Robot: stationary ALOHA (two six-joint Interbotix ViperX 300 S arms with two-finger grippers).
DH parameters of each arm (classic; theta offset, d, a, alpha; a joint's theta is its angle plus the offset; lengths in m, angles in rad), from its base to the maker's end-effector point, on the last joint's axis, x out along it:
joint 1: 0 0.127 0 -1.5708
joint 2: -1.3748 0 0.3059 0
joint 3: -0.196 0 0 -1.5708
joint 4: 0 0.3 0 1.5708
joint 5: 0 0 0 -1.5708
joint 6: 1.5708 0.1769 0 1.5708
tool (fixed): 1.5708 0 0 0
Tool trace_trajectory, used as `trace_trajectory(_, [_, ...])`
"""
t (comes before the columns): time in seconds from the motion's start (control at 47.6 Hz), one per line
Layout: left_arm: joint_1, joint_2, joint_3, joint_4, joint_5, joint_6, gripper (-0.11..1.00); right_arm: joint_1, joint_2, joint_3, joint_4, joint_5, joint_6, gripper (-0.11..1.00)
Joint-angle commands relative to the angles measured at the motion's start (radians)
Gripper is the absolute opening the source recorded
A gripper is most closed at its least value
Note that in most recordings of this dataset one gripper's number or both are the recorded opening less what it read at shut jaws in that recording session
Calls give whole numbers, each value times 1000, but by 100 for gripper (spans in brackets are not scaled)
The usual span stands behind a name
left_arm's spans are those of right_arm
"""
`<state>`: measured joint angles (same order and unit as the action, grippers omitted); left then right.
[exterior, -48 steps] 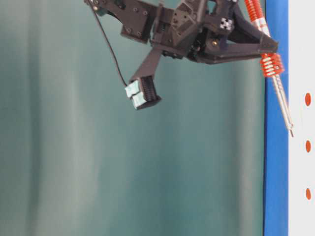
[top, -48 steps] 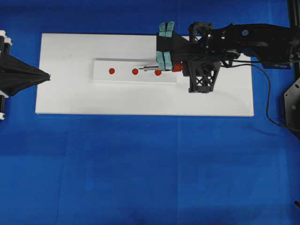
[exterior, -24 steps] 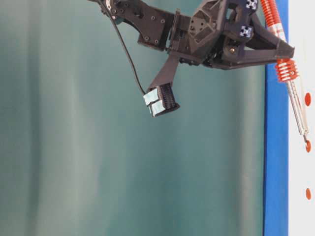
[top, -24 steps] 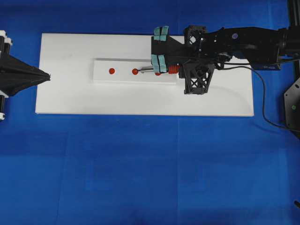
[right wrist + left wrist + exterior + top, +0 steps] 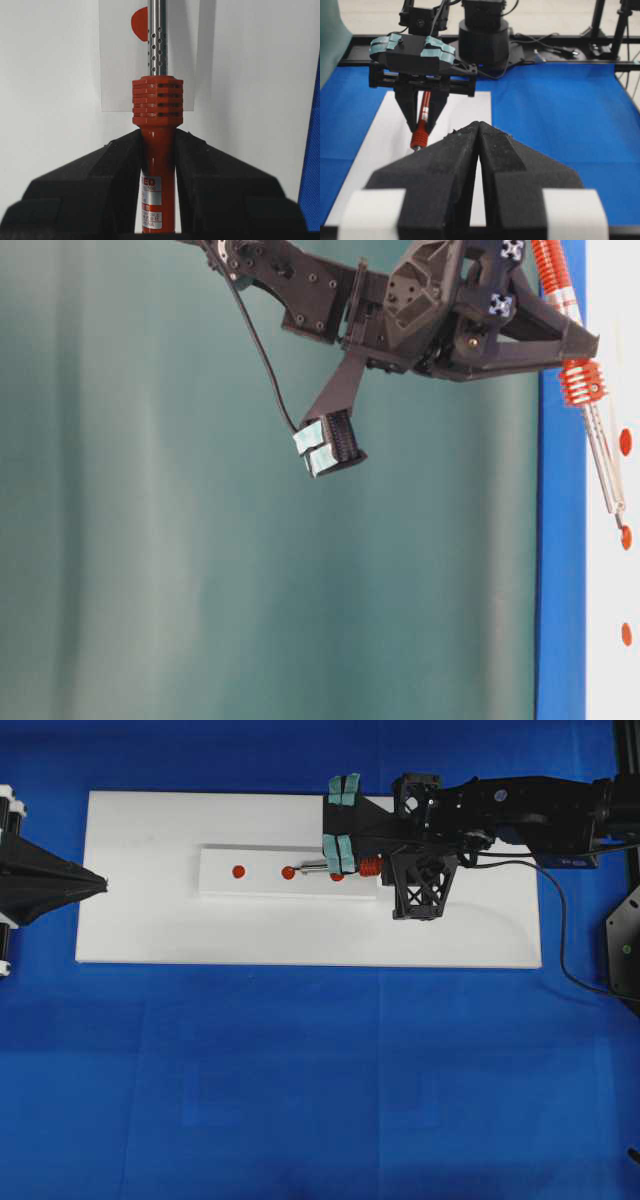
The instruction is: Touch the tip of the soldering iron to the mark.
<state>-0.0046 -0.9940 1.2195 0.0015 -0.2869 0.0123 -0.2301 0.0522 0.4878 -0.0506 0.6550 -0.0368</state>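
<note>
The right gripper (image 5: 158,150), its matte black foam-faced jaws clamped together, held the soldering iron (image 5: 157,107) by its ribbed orange-red handle. The perforated silver shaft crossed the white strip (image 5: 290,872), tip on the middle red dot (image 5: 288,872). The left gripper (image 5: 478,131) sat closed, wedge-shaped.

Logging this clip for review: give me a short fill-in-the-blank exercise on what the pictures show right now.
1. The right pincer is shut on the ____.
2. The white strip carries ____ red dots in a row.
3. From overhead, the soldering iron has its tip at the ____ dot of the row.
4. The left pincer holds ____.

Missing words: soldering iron; three; middle; nothing
</note>
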Motion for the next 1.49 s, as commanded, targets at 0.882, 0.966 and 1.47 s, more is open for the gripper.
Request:
trace_trajectory(0.882, [-2,3,-9,2,-5,2,0,5,-12,-25,2,2,-2,7])
trace_trajectory(0.966, [-2,3,-9,2,-5,2,0,6,-12,-26,2,2,-2,7])
trace_trajectory(1.47, [-2,3,-11,2,-5,0,0,8,-55,-61,-2,37,0,7])
